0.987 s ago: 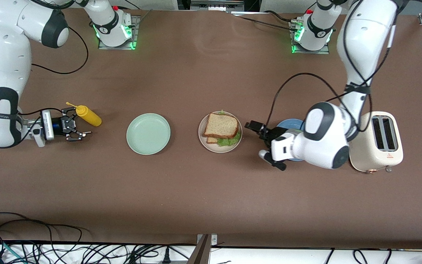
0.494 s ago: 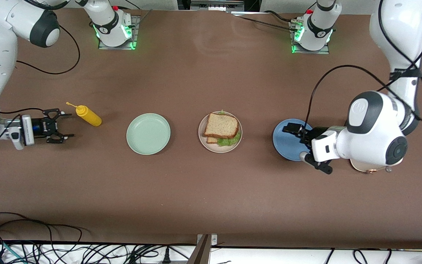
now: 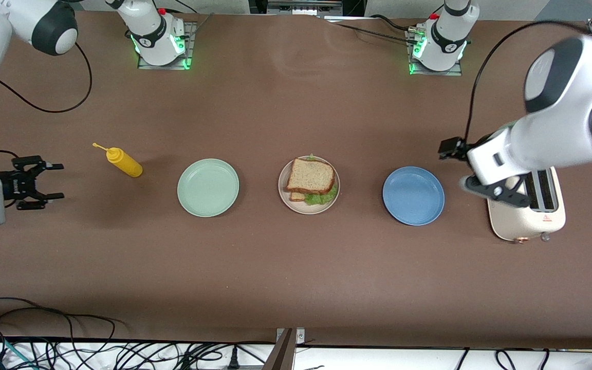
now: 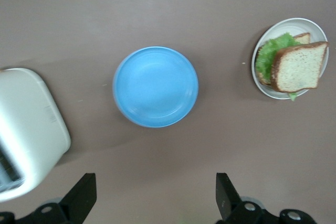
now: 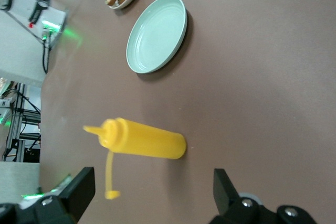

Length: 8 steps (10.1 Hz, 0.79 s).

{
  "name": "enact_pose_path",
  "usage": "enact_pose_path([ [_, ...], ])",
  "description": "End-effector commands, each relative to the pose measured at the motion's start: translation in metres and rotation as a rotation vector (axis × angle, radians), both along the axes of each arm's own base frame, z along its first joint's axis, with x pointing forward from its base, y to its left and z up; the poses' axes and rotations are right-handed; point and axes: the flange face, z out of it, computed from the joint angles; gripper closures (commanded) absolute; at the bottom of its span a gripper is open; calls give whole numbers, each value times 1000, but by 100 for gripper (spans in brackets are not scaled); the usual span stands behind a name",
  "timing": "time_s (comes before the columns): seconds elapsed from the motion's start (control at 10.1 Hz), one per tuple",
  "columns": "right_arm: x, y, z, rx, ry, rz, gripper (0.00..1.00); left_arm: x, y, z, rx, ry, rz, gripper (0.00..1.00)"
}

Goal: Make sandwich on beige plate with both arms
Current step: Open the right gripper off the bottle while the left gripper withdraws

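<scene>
The sandwich (image 3: 310,176) lies on the beige plate (image 3: 300,206) in the middle of the table: a bread slice on top, lettuce (image 3: 322,197) showing under it and a second slice below. The left wrist view shows the sandwich (image 4: 296,66) on its beige plate (image 4: 292,22) too. My left gripper (image 3: 455,164) hangs open and empty over the table between the blue plate and the toaster; its own view shows the left gripper (image 4: 156,182) with its jaws wide apart. My right gripper (image 3: 54,181) is open and empty at the right arm's end of the table. The right gripper (image 5: 153,177) points at the mustard bottle.
A blue plate (image 3: 413,196) lies toward the left arm's end, a cream toaster (image 3: 527,216) beside it. A mint-green plate (image 3: 207,187) and a yellow mustard bottle (image 3: 124,162) standing upright are toward the right arm's end. Cables run along the table's near edge.
Both arms have drawn back from the middle. The left gripper went from beside the beige plate, over the blue plate, up toward the toaster. The right gripper moved away from the bottle.
</scene>
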Motion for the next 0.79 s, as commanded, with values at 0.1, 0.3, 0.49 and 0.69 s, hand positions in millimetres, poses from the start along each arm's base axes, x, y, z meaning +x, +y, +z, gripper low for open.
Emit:
enact_pose_path([
  [0.1, -1, 98, 132, -370, 161, -185, 0, -49, 59, 47, 42, -156, 101, 0],
  [0.3, -12, 162, 173, -557, 258, -298, 0, -61, 81, 56, 48, -168, 141, 0],
  [0.49, -22, 222, 201, -781, 239, -334, 0, -62, 80, 56, 61, -167, 143, 0],
  [0.69, -25, 244, 210, -856, 209, -338, 0, -60, 70, 48, 50, -129, 130, 0],
])
